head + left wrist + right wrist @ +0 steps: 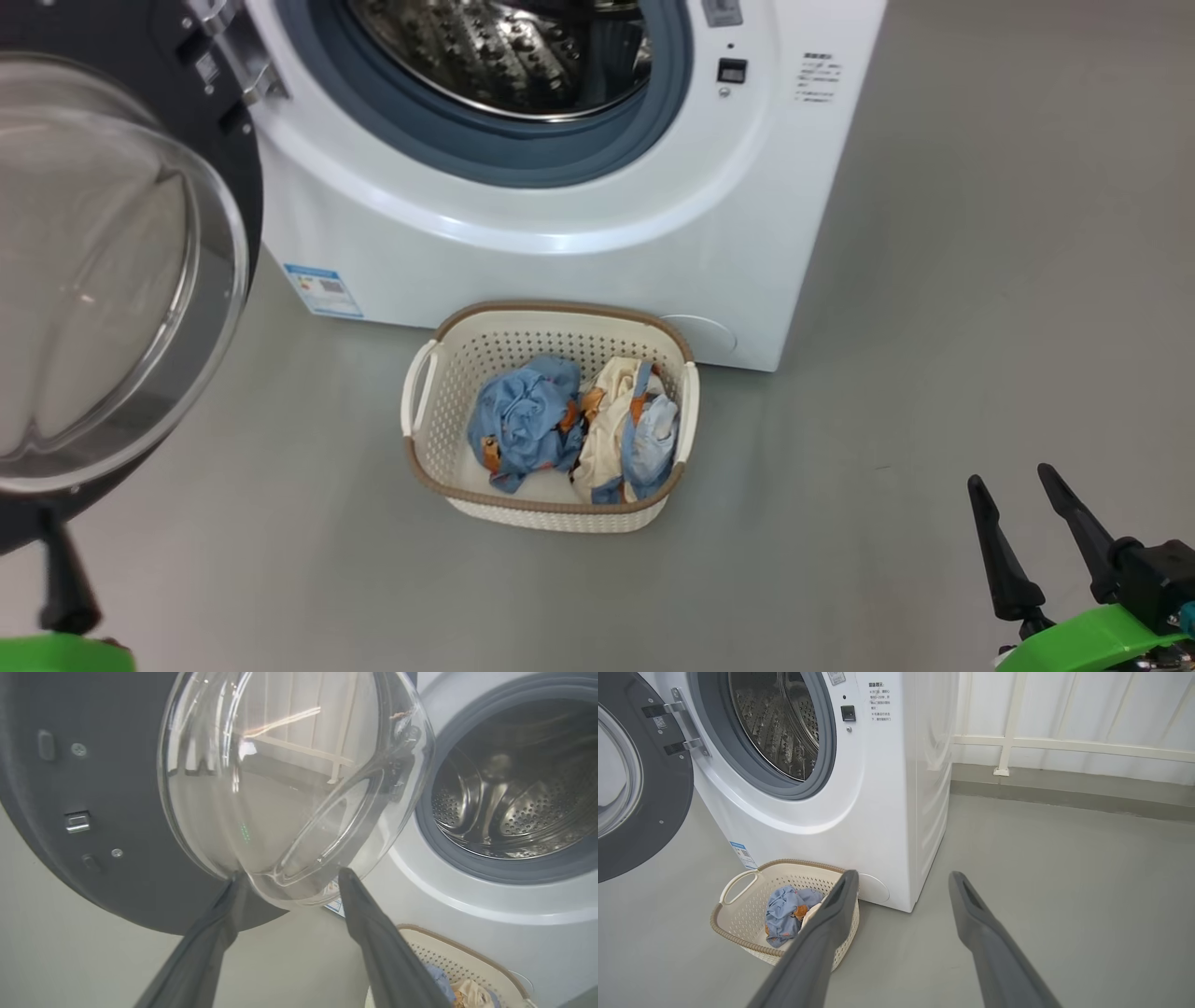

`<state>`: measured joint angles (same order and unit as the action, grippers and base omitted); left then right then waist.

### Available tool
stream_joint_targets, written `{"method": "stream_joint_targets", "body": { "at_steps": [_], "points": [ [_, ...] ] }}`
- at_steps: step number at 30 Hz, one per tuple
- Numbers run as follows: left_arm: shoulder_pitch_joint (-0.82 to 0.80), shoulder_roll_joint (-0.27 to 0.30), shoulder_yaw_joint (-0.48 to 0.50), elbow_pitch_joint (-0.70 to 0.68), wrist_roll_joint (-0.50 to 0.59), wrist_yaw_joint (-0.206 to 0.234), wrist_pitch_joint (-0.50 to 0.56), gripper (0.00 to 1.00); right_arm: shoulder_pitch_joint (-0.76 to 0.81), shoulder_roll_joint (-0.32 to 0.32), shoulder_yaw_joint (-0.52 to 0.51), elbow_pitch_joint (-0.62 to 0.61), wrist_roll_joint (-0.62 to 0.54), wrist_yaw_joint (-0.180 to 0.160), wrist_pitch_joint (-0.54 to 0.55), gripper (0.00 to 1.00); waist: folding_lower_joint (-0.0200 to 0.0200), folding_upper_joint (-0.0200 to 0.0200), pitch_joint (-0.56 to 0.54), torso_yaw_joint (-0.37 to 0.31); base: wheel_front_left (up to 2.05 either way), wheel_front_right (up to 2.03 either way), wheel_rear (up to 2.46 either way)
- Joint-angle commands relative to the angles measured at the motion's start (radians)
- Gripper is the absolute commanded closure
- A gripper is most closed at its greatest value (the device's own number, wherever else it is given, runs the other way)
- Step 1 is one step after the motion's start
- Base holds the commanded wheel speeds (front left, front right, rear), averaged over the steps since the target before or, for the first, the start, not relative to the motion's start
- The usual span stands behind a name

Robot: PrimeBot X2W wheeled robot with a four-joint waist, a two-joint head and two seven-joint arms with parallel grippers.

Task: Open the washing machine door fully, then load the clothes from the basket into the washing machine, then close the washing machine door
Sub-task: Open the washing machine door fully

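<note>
The washing machine (579,252) stands open, its steel drum (504,56) bare. Its door (112,280), black-rimmed with a bulging glass bowl, is swung out to the left. In the left wrist view my left gripper (292,877) is open, its fingertips just under the glass bowl (280,788), holding nothing. The basket (560,310) sits on the floor against the machine's front. It holds the clothes: a light blue garment (523,420) and a cream one (607,420). My right gripper (1010,476) is open and empty at the lower right, well clear of the basket (738,891).
Grey floor (934,327) spreads to the right of the machine and in front of the basket. A white panelled wall with a rail (1064,746) runs behind the machine's right side. The open door takes up the space on the left.
</note>
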<state>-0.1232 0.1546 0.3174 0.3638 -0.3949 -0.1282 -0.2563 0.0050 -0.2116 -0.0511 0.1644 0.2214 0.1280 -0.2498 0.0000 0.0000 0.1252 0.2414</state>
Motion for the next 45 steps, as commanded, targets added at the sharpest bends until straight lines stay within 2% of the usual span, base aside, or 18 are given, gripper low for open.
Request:
{"method": "stream_joint_targets", "body": {
  "at_steps": [1,6,20,32,45],
  "points": [
    [0.009,0.052,0.000,-0.041,-0.011,-0.002,-0.006,0.00,0.010,-0.010,0.013,-0.027,0.008,0.003,-0.012,0.00,0.0000,0.0000,-0.012,-0.020,0.00,0.00,0.00],
    [0.052,0.073,-0.127,-0.088,-0.039,-0.002,-0.006,0.00,0.015,-0.008,0.008,-0.031,0.008,0.003,-0.012,0.00,0.0000,0.0000,-0.017,-0.057,0.00,0.00,0.00],
    [0.066,0.080,-0.278,-0.122,-0.067,-0.002,-0.006,0.00,0.011,0.009,-0.007,-0.038,0.009,0.003,-0.012,0.00,0.0000,0.0000,-0.017,-0.177,0.00,0.00,0.00],
    [0.075,0.074,-0.337,-0.135,-0.084,-0.002,-0.006,0.00,0.019,0.014,-0.016,-0.043,0.012,0.003,-0.012,0.00,0.0000,0.0000,-0.028,-0.251,0.00,0.00,0.00],
    [0.064,0.077,-0.364,-0.141,-0.118,-0.002,-0.006,0.00,0.018,0.021,-0.028,-0.047,0.008,0.003,-0.012,0.00,0.0000,0.0000,-0.023,-0.261,0.00,0.00,0.00]
  ]
}}
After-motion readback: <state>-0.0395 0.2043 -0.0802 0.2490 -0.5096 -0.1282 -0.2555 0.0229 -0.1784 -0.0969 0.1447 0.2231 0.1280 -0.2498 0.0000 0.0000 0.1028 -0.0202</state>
